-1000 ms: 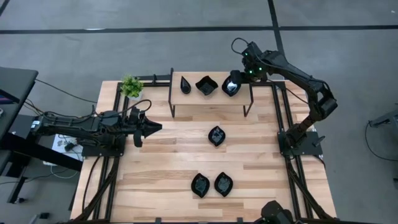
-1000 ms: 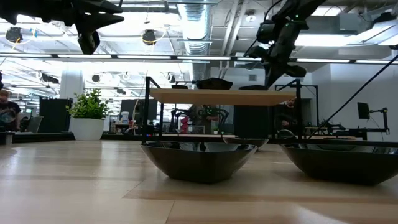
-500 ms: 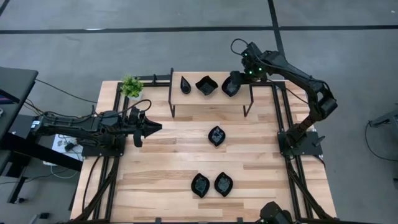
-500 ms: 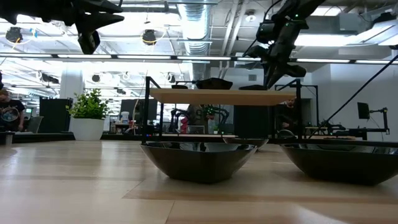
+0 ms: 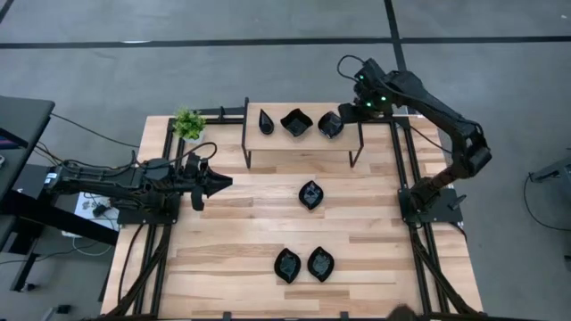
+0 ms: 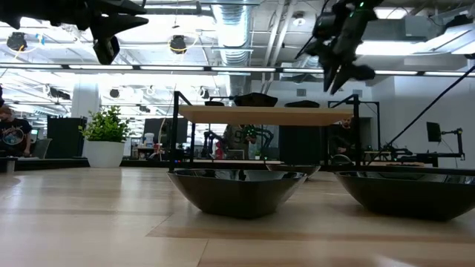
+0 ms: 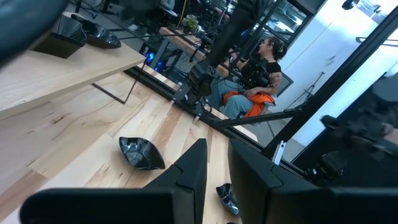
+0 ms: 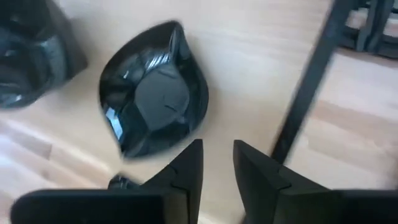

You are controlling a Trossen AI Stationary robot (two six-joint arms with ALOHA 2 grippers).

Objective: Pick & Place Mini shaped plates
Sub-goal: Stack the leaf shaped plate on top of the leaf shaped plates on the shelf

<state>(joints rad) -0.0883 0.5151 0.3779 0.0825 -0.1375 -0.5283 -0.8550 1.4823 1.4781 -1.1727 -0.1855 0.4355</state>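
Note:
Three mini shaped plates, glossy black, rest on the wooden shelf [image 5: 303, 138] at the table's far side: a teardrop [image 5: 266, 120], a wavy square [image 5: 296, 122] and a leaf-shaped oval [image 5: 330, 125]. The oval also shows in the right wrist view [image 8: 155, 102]. My right gripper [image 8: 217, 165] hangs open above the shelf's right end, just right of the oval and clear of it [image 6: 341, 70]. Three more plates lie on the table [image 5: 310, 194], [image 5: 287, 265], [image 5: 320, 264]. My left gripper [image 5: 223, 183] waits level over the table's left side, slightly open and holding nothing.
A small green plant [image 5: 188, 123] stands at the far left corner. The shelf stands on thin black legs [image 5: 246, 147], [image 5: 357, 147]. Black frame rails run along both table sides. A person [image 7: 258, 74] sits beyond the table in the left wrist view.
My right gripper has opened and let go of the leaf-shaped plate. It has risen and drawn back toward the table's right edge. The plate stays flat on the shelf's right end, next to the wavy square.

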